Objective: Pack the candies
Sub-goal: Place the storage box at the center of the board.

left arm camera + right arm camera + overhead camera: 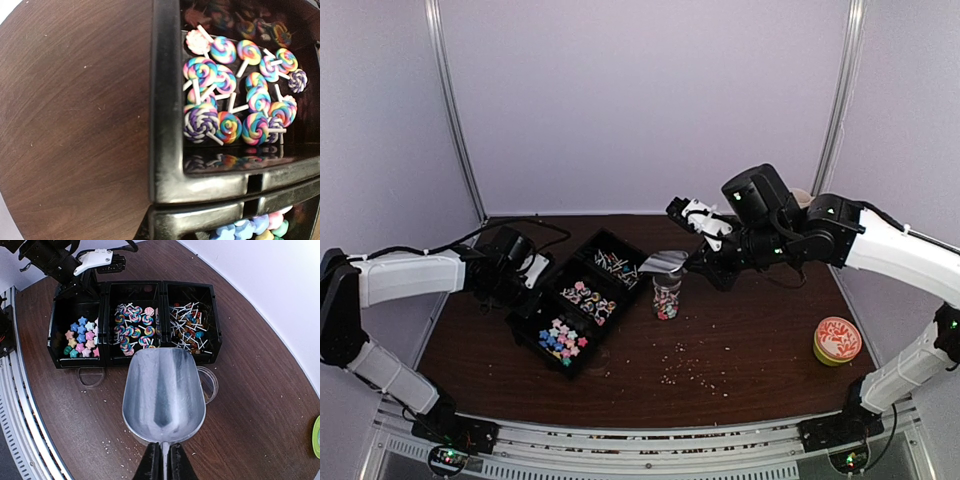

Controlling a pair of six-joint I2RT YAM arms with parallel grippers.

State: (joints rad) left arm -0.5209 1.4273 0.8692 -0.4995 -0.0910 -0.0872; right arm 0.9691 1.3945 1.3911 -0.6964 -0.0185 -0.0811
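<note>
Some of the candies (132, 327) already sat in the clear jar (666, 297). By far the most were in the black tray (103, 315): pastel stars in one compartment, swirled lollipops in the middle, thin stick sweets in the third. You would have judged the packing as well along, with the jar mostly filled.

Your right gripper (162, 462) had its fingers clamped on the handle of the metal scoop (164, 395). The scoop's bowl was empty and hung just above the jar's mouth.

Your left gripper (528, 272) was at the tray's far corner by the star compartment. You could not tell whether its fingers were together or pinched on the wall.

A clear ring (91, 376), perhaps the jar's lid, lay on the table just in front of the tray.

The table (770, 370) was dark brown wood grain, with pale crumbs (685, 365) strewn near the jar. A green tin (837, 340) with a red patterned top stood well apart on the right. Plain pale walls with metal posts closed the space in.
</note>
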